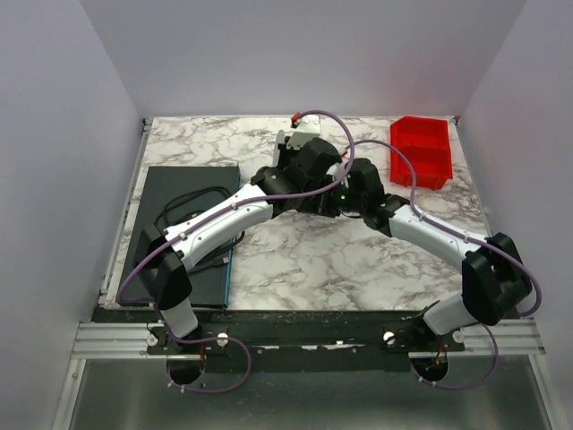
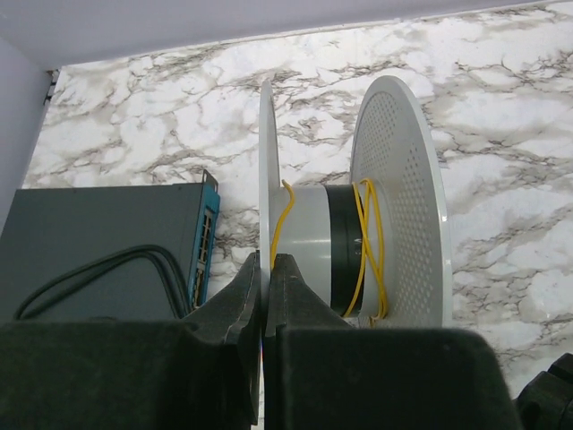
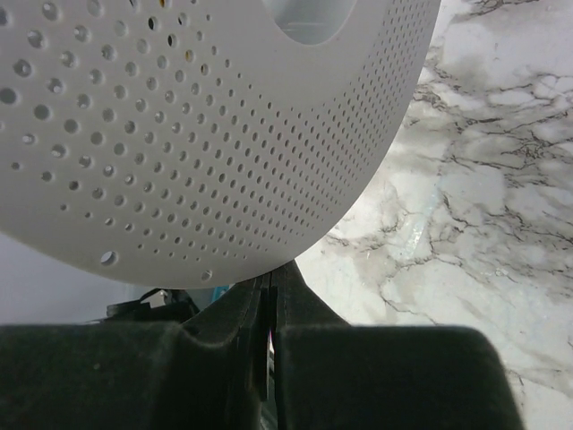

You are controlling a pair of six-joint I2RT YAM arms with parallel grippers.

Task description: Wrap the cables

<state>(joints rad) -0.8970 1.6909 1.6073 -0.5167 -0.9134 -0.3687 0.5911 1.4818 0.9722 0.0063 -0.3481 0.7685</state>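
A white spool stands on edge, with a plain flange, a grey hub and a perforated flange. The thin yellow cable runs in a few loose turns round the hub, with one strand by the plain flange. My left gripper is shut on the rim of the plain flange. My right gripper is shut just under the rim of the perforated flange; no wire shows between its fingers. In the top view both grippers meet at the table's middle back, hiding most of the spool.
A dark flat box with black cords lies at the left; it also shows in the left wrist view. A red bin stands at the back right. Walls close in the table on three sides.
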